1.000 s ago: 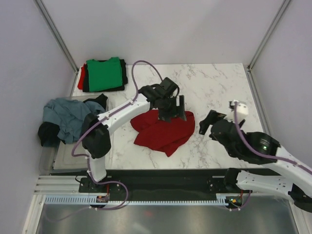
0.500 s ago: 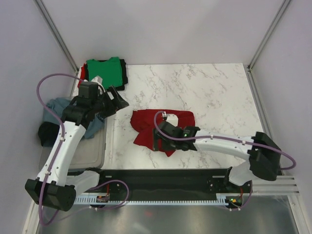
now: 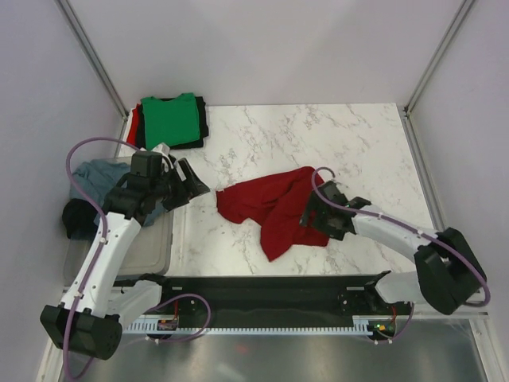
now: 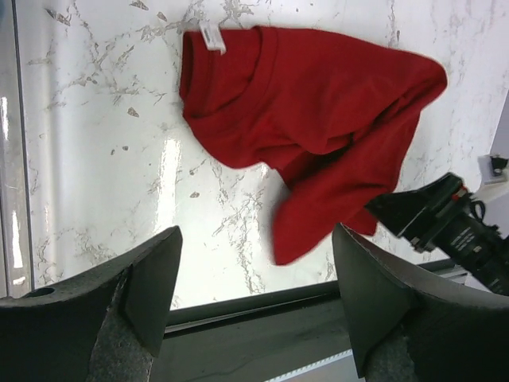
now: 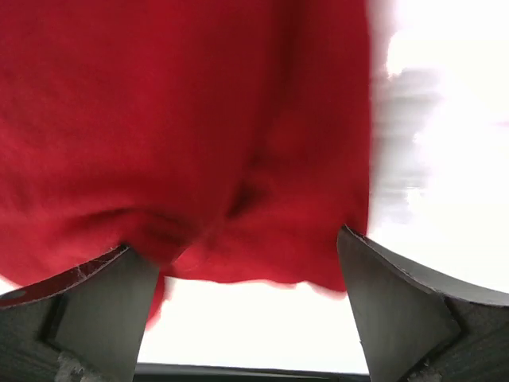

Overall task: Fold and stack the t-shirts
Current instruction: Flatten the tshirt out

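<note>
- Two white arms stand bolted to a black rail at the near edge of the marble table, each trailing a looped purple cable.
- From its base at the near right, the right arm lies low and stretched leftward across the tabletop. The right gripper sits at the right edge of the dark red t-shirt.
- Seen from the right wrist, its grey fingers stand spread wide. Soft, bunched red cloth fills the gap between them, loose and not pinched.
- Leaning away from its base at the near left, the left arm crosses the clear plastic tub, its wrist turned to the right.
- The left gripper hangs just left of the dark red t-shirt, its jaws wide and empty. Its wrist camera looks down on the cloth from above.
- That shirt lies crumpled and partly spread mid-table, ribbed collar and white label to the left and a rumpled flap reaching toward the near edge.
- Draped over the tub's far left rim are a wrinkled grey-blue t-shirt and a black garment.
- At the far left corner sits a flat folded stack, with a bright green t-shirt on top, a black t-shirt beneath and a red edge showing on the left.
</note>
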You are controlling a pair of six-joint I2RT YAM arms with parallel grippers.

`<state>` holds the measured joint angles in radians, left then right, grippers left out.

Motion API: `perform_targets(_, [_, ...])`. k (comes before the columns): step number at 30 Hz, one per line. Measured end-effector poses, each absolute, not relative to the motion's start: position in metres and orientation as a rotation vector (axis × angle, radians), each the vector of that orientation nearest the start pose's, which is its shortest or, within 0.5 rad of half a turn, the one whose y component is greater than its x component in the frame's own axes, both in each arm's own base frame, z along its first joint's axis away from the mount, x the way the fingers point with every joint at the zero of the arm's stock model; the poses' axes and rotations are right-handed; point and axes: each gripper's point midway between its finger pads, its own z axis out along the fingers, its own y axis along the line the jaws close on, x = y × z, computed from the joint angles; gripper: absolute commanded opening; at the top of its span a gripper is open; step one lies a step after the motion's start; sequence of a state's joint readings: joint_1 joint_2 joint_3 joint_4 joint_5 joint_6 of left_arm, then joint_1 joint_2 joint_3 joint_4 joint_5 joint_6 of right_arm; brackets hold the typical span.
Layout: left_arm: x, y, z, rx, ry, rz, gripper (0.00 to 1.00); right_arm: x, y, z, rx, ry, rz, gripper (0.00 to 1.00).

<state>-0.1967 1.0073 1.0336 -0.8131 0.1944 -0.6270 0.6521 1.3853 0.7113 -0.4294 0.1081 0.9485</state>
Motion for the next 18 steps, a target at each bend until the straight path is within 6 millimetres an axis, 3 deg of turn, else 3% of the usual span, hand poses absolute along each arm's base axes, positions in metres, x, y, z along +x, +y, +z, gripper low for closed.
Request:
perform_targets(1, [0.252, -0.109, 0.209, -0.420, 2.386, -0.620, 0.83, 0.226, 0.167, 0.034, 0.499, 2.665, 0.305, 0.98])
perform_targets(4, [0.249, -0.109, 0.210, -0.412, 2.382, -0.620, 0.82, 0.229, 0.131, 0.050, 0.568, 2.609, 0.193, 0.98])
perform_targets(6, [0.248, -0.109, 0.207, -0.410, 2.386, -0.619, 0.82, 0.232, 0.121, 0.067, 0.567, 2.576, 0.155, 0.98])
perform_targets(9, [0.245, -0.108, 0.201, -0.405, 2.399, -0.616, 0.82, 0.241, 0.123, 0.096, 0.536, 2.521, 0.177, 0.98])
perform_targets(13, [0.238, -0.108, 0.191, -0.406, 2.419, -0.617, 0.81, 0.237, 0.149, 0.123, 0.432, 2.484, 0.250, 0.98])
perform_targets(16, [0.233, -0.108, 0.183, -0.407, 2.431, -0.620, 0.81, 0.209, 0.194, 0.125, 0.270, 2.521, 0.344, 0.98])
perform_targets(18, [0.228, -0.107, 0.176, -0.410, 2.445, -0.617, 0.80, 0.184, 0.226, 0.115, 0.167, 2.575, 0.391, 0.98])
